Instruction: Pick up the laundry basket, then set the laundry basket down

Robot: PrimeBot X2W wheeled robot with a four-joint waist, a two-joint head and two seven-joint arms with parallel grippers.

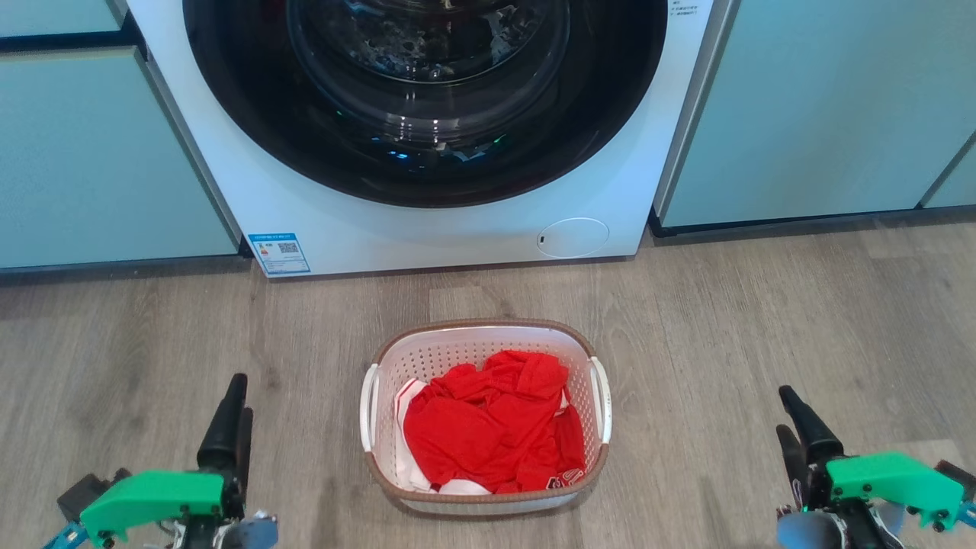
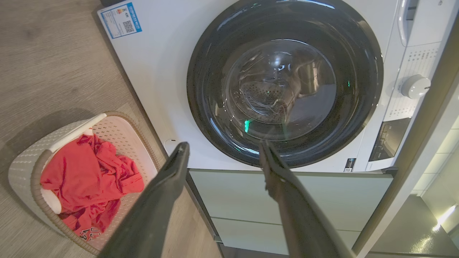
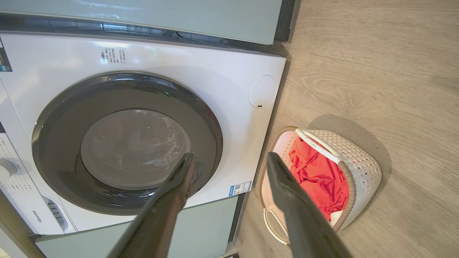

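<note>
While the white perforated plastic laundry basket (image 1: 465,354) with its brown woven-look rim rests on the grey wood-grain floor (image 1: 762,320), it lies between your left gripper (image 1: 242,394) and right gripper (image 1: 784,410), well apart from each. Both stand parted and empty. Crumpled red cloth (image 1: 488,435) lies inside. Likely risk: unequal grips on the thin side handles (image 1: 369,408) would tilt it and spill the cloth; a nudge would slide it.

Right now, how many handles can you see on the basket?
2. One white handle sits on the left side of the laundry basket, the other handle on its right side, as the head view shows. The near and far ends show none.
</note>
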